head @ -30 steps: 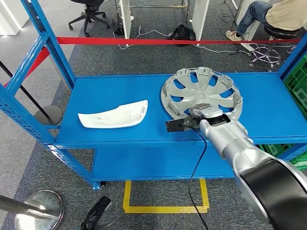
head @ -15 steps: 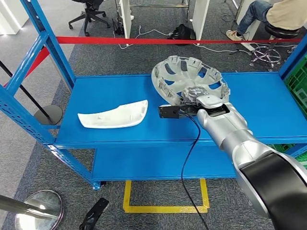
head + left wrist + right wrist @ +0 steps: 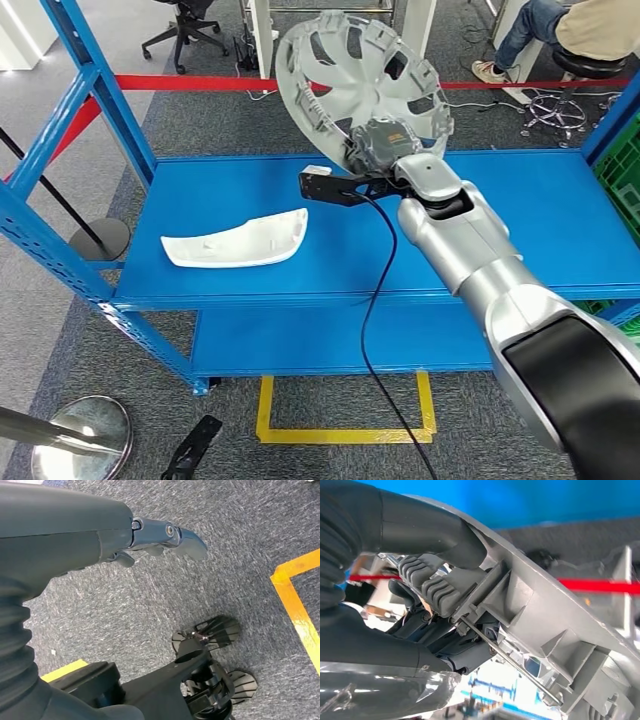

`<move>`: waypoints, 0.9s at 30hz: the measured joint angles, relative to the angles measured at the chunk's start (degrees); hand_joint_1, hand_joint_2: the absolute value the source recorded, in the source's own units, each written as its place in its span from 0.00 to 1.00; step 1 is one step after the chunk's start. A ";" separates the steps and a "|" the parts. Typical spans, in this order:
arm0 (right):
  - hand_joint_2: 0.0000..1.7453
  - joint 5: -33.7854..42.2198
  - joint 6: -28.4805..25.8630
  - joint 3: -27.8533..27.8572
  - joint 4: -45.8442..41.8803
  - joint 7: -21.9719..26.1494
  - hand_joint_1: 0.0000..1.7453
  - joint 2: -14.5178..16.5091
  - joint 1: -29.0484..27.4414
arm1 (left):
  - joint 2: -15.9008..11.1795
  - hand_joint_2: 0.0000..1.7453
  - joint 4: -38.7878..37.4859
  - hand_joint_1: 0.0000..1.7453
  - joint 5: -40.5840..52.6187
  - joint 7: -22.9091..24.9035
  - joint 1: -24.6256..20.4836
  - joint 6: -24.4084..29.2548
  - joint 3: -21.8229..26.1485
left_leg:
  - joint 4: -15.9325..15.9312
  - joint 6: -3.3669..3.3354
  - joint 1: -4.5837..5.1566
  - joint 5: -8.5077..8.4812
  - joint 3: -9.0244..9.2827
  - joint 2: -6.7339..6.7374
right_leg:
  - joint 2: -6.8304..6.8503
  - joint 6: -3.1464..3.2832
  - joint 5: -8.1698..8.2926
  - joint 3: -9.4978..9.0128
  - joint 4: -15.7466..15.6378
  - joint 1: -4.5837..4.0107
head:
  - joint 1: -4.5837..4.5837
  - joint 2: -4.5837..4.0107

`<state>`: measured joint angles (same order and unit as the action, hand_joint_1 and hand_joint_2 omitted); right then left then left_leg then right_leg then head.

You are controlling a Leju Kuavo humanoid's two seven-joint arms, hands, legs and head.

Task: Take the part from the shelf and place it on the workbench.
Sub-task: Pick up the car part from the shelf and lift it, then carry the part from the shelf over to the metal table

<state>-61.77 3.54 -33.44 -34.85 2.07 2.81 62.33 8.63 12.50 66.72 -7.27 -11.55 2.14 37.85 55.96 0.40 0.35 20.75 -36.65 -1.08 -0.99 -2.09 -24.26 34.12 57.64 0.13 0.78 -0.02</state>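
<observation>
Three views, head first: the right hand (image 3: 381, 148) is clamped on the near rim of the silver wheel cover (image 3: 355, 75), and the cover is up off the blue shelf (image 3: 226, 190), tilted steeply with its ribbed back toward the camera.
Head, hidden: the fingers are mostly tucked behind the cover's rim, so the grip reads from the wrist and knuckles alone; the cover's top edge is just inside the frame.
Head, shelf: a white curved trim piece (image 3: 235, 240) lies flat on the shelf deck, well apart from the cover.
Head, cable: a black cable (image 3: 375, 300) hangs from the wrist down over the shelf's front edge.
Head, background: a red barrier tape (image 3: 196, 85) runs behind the shelf, and a seated person (image 3: 573, 30) is cut off at the top right corner.
Left wrist: the left hand (image 3: 166, 537) hangs over grey carpet (image 3: 234, 555), fingers straight and spread off the palm, nothing in them.
Left wrist, floor: yellow floor tape (image 3: 298, 605) shows at the right edge and the lower left.
Right wrist: the thick grey thumb (image 3: 433, 587) presses on the cover's inner ribs, darker fingers bunched beneath; the cover's far parts are blurred.
</observation>
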 joint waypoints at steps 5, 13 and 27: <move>1.00 1.08 -0.82 -1.38 -5.33 -0.76 1.00 -1.00 -0.60 | -0.16 1.00 0.00 0.00 -0.06 -0.14 0.23 0.08 0.01 | 0.00 0.00 0.00 0.00 -0.03 0.00 | 0.00 0.00 0.00 0.01 0.00 0.00 | -0.01 0.00; 1.00 2.03 -1.57 -2.77 -9.76 -1.43 1.00 -2.35 -1.53 | -0.23 1.00 0.00 0.00 -0.10 -0.16 0.41 0.27 0.01 | 0.00 0.00 0.00 0.00 -0.04 0.00 | 0.00 0.00 0.00 0.02 -0.01 0.01 | 0.00 0.00; 1.00 3.12 -2.22 -3.96 -12.03 -1.85 1.00 -3.73 -2.91 | -0.48 1.00 0.00 0.00 -0.21 -0.22 0.43 0.34 0.05 | 0.01 0.00 0.00 0.00 -0.07 0.00 | 0.00 0.00 0.00 0.04 0.00 0.00 | -0.01 0.00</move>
<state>-58.65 1.32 -37.40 -46.88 0.22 -0.92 59.42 8.15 12.50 66.51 -7.49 -11.12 2.48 37.90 55.96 0.40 0.35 20.75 -36.71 -1.08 -0.99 -2.09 -24.26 34.16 57.63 0.13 0.77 -0.02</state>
